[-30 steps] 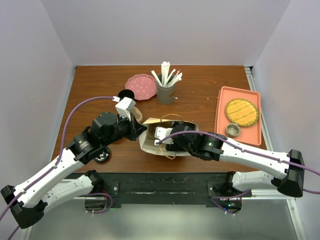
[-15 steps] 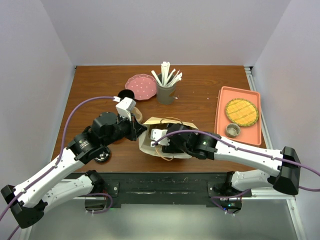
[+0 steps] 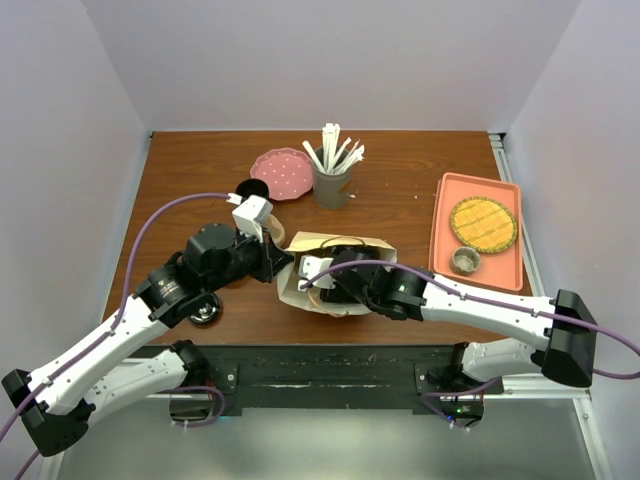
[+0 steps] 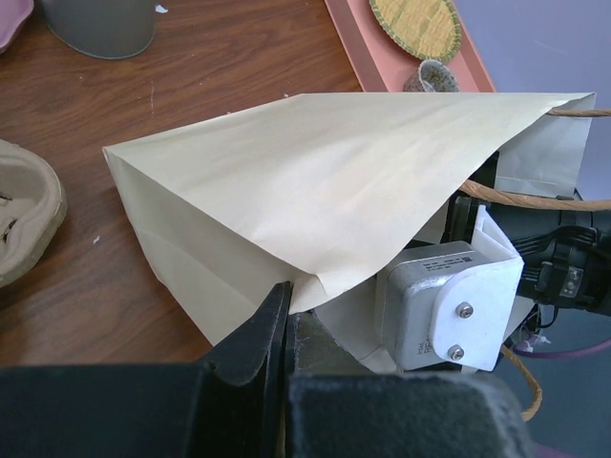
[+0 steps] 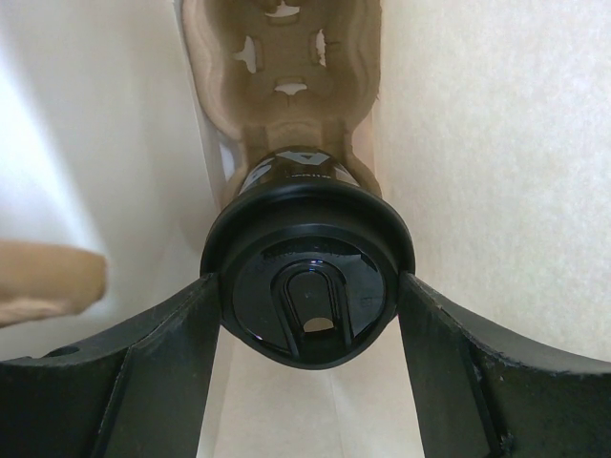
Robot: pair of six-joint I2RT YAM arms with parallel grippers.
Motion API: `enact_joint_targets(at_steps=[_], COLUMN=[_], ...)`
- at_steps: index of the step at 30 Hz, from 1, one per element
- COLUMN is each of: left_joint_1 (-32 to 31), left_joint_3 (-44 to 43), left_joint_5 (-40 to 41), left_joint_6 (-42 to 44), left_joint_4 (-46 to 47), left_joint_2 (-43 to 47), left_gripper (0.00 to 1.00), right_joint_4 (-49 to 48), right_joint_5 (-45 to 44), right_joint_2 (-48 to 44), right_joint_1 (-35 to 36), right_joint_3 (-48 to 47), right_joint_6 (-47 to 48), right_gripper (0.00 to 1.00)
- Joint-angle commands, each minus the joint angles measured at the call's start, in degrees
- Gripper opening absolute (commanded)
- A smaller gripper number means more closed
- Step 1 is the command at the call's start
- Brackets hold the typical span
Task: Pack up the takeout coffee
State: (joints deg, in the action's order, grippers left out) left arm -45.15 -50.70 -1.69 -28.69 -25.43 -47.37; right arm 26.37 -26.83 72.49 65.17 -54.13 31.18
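Inside the paper bag (image 4: 315, 191) standing on the surface (image 3: 400, 190), the right tool (image 5: 307, 296) clamps the takeout coffee (image 5: 307, 272) by its lid, its base against a cardboard carrier (image 5: 286, 67). The left tool (image 4: 284, 320) is pinched together on the bag's edge.

- Brown wooden surface (image 3: 400, 180).
- Pink scalloped plate (image 3: 282, 173), white-dotted, back, left of centre.
- Loose round black lid (image 3: 252, 189) right at the plate's near-left rim.
- Grey cup (image 3: 331, 187) just right of the plate, with white sticks (image 3: 336, 148) standing in it.
- Salmon tray (image 3: 500, 270) on the right side.
- Round yellow woven mat (image 3: 483, 223) on the tray.
- Small grey cup (image 3: 464, 261) on the tray, just near-left of the mat.
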Motion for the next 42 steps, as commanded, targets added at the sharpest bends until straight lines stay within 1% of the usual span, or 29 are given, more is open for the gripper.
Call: enact_joint_targets(at_steps=[1,7,12,18,33,42], left_joint_1=[-0.29,-0.38,-0.38,-0.38,-0.73,-1.0], left_joint_3=[-2.3,-1.07,-1.16,-0.98,4.81,4.38], left_joint_5=[-1.56,-1.21,-1.03,-1.29,-4.45,-4.46], left_joint_6=[0.65,0.48,0.3,0.21,1.0,2.76], left_joint_4=[-0.93,-0.5,-0.06,0.64,6.18,7.24], left_joint_2=[0.62,1.14,1.14,1.23,3.69,2.47], left_gripper=[0.0,0.0,0.0,0.0,0.0,0.0], right_joint_4=[-1.32,0.52,1.75,3.07,-0.09,-1.14], right_joint_5=[-2.61,-2.79,-2.88,-1.03,1.87,2.83], right_joint_2=[-2.0,-4.55,-5.16,-5.08,-5.08,-4.11], right_joint_1=[-0.48,-1.44,-1.97,-2.59,-3.73,-4.43], right_joint_3=[0.69,0.78,1.22,1.75,3.06,3.5], right_joint_6=[0.37,1.16,1.17,0.9,-1.65,-2.18], right_gripper=[0.23,0.23,0.24,0.24,0.24,0.24])
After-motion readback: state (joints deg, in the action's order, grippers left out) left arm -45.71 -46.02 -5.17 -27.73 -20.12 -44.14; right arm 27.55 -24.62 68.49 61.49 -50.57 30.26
